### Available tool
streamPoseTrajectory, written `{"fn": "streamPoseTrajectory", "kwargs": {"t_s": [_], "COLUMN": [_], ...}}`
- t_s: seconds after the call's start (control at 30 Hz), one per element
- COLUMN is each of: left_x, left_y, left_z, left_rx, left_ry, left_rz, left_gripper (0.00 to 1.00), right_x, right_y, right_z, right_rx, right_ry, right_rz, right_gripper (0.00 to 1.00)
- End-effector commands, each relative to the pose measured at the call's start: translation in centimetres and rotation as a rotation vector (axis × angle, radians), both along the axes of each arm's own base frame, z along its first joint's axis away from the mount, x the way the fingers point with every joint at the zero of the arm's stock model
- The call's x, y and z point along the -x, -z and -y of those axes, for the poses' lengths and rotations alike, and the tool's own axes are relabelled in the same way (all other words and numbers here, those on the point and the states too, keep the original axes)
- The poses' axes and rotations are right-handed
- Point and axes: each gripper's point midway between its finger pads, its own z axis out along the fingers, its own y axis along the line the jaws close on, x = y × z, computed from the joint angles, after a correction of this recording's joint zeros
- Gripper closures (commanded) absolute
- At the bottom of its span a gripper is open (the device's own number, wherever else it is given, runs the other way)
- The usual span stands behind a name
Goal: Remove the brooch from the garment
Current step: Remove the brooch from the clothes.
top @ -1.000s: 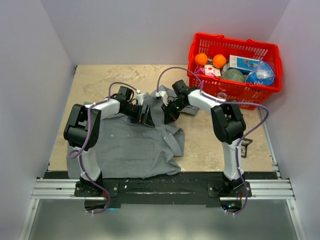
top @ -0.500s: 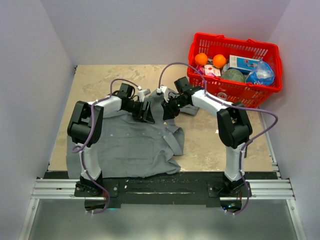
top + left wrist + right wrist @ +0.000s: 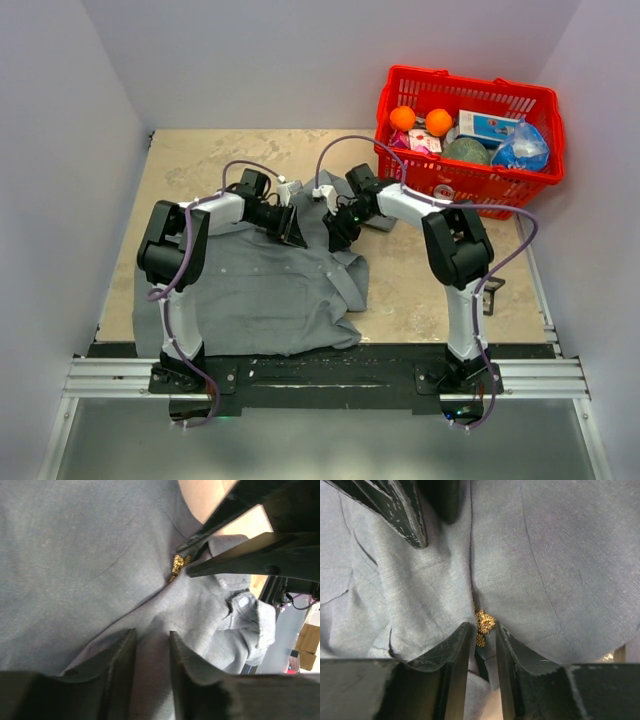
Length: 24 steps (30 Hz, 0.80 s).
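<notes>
No readable text, labels or numbers anywhere; basket [image 3: 468,178] packaging print illegible.

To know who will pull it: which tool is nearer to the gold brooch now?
Right. The right tool has its fingertips on either side of the brooch. The left tool is closing on a fold of the garment further from it.

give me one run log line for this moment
left hand: closing on shirt fold | right hand: fingers straddle gold brooch | brooch still on shirt
</notes>
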Motion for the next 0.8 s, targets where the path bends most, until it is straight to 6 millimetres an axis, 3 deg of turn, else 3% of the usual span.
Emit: {"fn": "streamPoseTrajectory", "kwargs": {"t_s": [0.0, 0.07, 0.1, 0.13, 0.17, 0.27, 0.37, 0.4, 0.47, 0.53, 0.63, 0.73, 0.77], "left_x": [-0.7, -0.6, -0.6, -0.5, -0.6, -0.8, -0.7, -0.7, -0.6, -0.8, -1.6, -2.3, -2.5], "left_y": [-1.5, -1.7, -1.9, -2.1, -2.2, -2.8, -3.9, -4.7, -5.6, -7.0, -8.6, -9.7, -9.6], "left_z": [0.6, 0.7, 0.7, 0.8, 0.8, 1.0, 1.1, 1.2, 1.3, 1.4, 1.7, 2.2, 2.4], "left_rx": [0.061, 0.075, 0.082, 0.089, 0.090, 0.101, 0.122, 0.132, 0.148, 0.164, 0.180, 0.216, 0.227], "left_ry": [0.037, 0.048, 0.053, 0.058, 0.059, 0.063, 0.073, 0.078, 0.085, 0.093, 0.094, 0.088, 0.087], "left_rz": [0.051, 0.055, 0.060, 0.064, 0.068, 0.085, 0.100, 0.116, 0.131, 0.165, 0.210, 0.229, 0.225], "left_gripper": [0.69, 0.74, 0.87, 0.91, 0.99, 1.00, 1.00, 1.00, 1.00, 0.94, 0.75, 0.60, 0.56], "right_x": [-0.3, 0.2, 0.5, 0.7, 0.7, 0.8, -0.8, -1.6, -2.4, -2.5, -2.5, -2.3, -2.3], "right_y": [0.4, 0.9, 0.7, 0.7, 0.7, -0.2, -3.5, -6.3, -8.8, -11.3, -13.3, -14.4, -13.8], "right_z": [-0.6, -0.7, -0.9, -0.9, -0.8, -1.0, -1.3, -1.5, -1.3, -1.1, -1.1, -1.1, -1.0], "right_rx": [-0.024, -0.026, -0.039, -0.045, -0.054, -0.091, -0.132, -0.172, -0.188, -0.219, -0.240, -0.260, -0.255], "right_ry": [-0.030, -0.049, -0.061, -0.067, -0.077, -0.089, -0.058, -0.056, -0.036, -0.031, -0.020, 0.005, 0.009], "right_rz": [-0.028, -0.056, -0.075, -0.080, -0.083, -0.086, 0.036, 0.143, 0.252, 0.343, 0.387, 0.394, 0.386], "right_gripper": [0.67, 0.66, 0.66, 0.67, 0.73, 0.92, 1.00, 1.00, 1.00, 1.00, 1.00, 1.00, 1.00]}}
